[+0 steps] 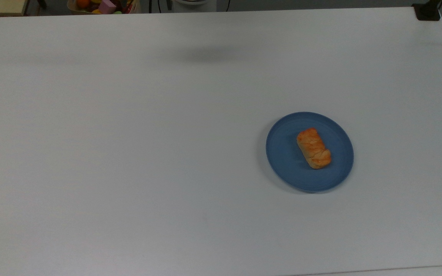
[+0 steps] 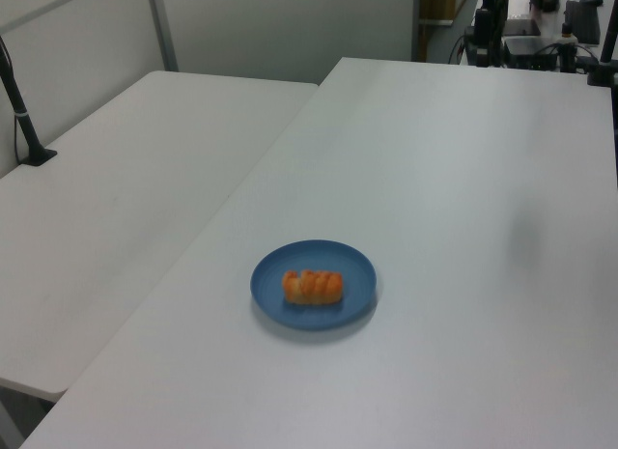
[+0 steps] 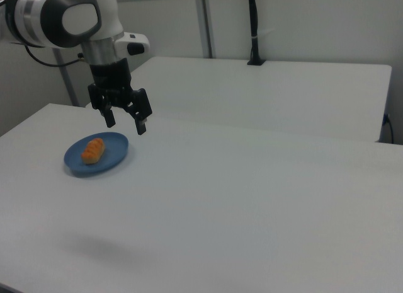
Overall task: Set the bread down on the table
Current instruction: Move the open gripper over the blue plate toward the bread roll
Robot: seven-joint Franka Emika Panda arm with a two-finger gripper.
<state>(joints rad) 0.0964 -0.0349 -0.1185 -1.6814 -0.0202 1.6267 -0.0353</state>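
The bread (image 1: 313, 148), a small golden-orange braided roll, lies on a round blue plate (image 1: 282, 153) on the white table (image 1: 129, 153). The left view has the bread (image 2: 312, 287) on the plate (image 2: 270, 285) near the table's (image 2: 463, 227) left edge. In the right view the bread (image 3: 93, 150) rests on the plate (image 3: 116, 155) at the right view's left. My gripper (image 3: 126, 125) hangs open in the air, apart from the bread, with nothing between its dark fingers (image 3: 142, 126).
A second white table (image 2: 116, 208) adjoins along the left view's left side. A black post (image 2: 24, 116) stands on it. A bin of colourful toys (image 1: 104, 5) sits beyond the top view's upper edge of the table. Equipment (image 2: 526, 29) stands at the far end.
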